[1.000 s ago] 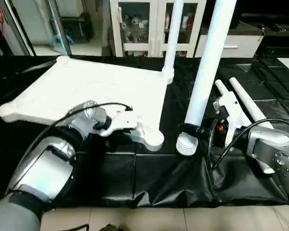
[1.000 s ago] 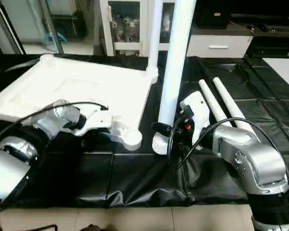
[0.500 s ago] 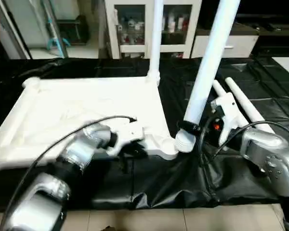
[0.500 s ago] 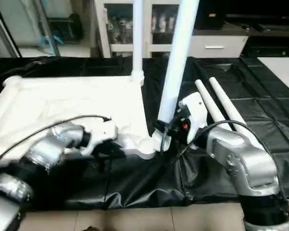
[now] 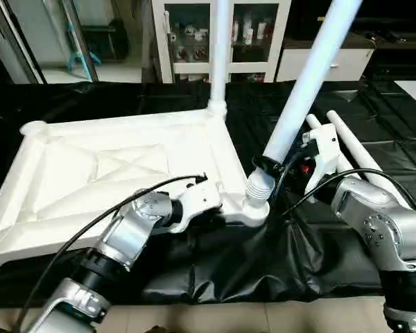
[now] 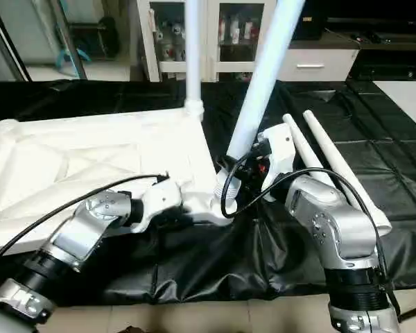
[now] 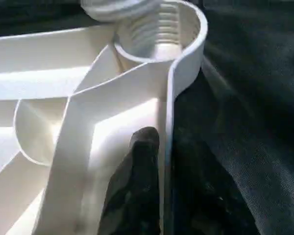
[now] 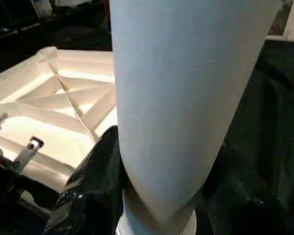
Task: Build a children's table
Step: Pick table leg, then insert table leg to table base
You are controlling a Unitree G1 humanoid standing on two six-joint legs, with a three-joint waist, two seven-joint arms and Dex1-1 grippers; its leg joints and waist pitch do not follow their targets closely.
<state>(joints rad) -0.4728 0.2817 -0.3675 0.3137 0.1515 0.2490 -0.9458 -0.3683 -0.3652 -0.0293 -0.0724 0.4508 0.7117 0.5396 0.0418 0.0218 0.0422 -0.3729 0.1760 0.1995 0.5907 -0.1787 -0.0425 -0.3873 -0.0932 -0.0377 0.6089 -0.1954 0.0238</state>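
White plastic tabletop [image 5: 111, 166] is seen ribs-up on black cover [image 5: 215, 270]; left pincer [image 7: 159, 161] pinches its rim at six o'clock. Right pincer [image 8: 161, 181] is clamped around tilted leg [image 5: 305, 76], whose threaded end meets the corner socket [image 7: 161, 29].

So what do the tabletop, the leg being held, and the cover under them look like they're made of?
Tabletop: looks like white moulded plastic, matte with a slight sheen; thin raised ribs and a threaded corner socket suggest moulding.
Held leg: probably the same smooth white plastic, with moulded threads at its end.
Cover: glossy black sheet, likely vinyl or plastic film; it creases and reflects light.
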